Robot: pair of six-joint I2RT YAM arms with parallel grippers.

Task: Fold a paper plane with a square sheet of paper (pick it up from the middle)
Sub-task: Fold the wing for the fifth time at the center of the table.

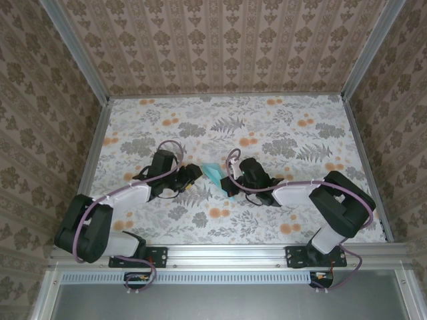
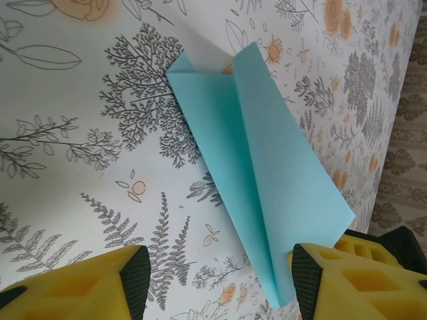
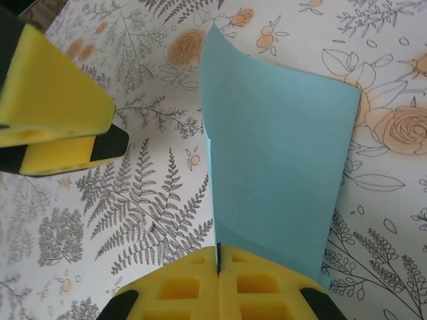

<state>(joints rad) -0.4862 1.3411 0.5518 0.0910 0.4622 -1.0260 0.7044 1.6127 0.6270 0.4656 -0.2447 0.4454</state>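
Observation:
The light turquoise sheet of paper is folded into a pointed dart, the paper plane (image 1: 215,173), held up off the floral table between both arms. My right gripper (image 3: 218,257) is shut on its lower fold, and the paper (image 3: 280,167) rises from the pressed yellow pads. My left gripper (image 2: 220,280) is open. The plane's narrow end (image 2: 267,167) is beyond its fingertips, with nothing between its fingers. From above, the left gripper (image 1: 193,175) and right gripper (image 1: 223,181) face each other across the paper.
The floral tabletop (image 1: 267,127) is walled by patterned panels with metal rails at the sides. Both yellow fingers of the left gripper (image 3: 53,100) show close by at the upper left of the right wrist view. Both arm bases sit at the near edge.

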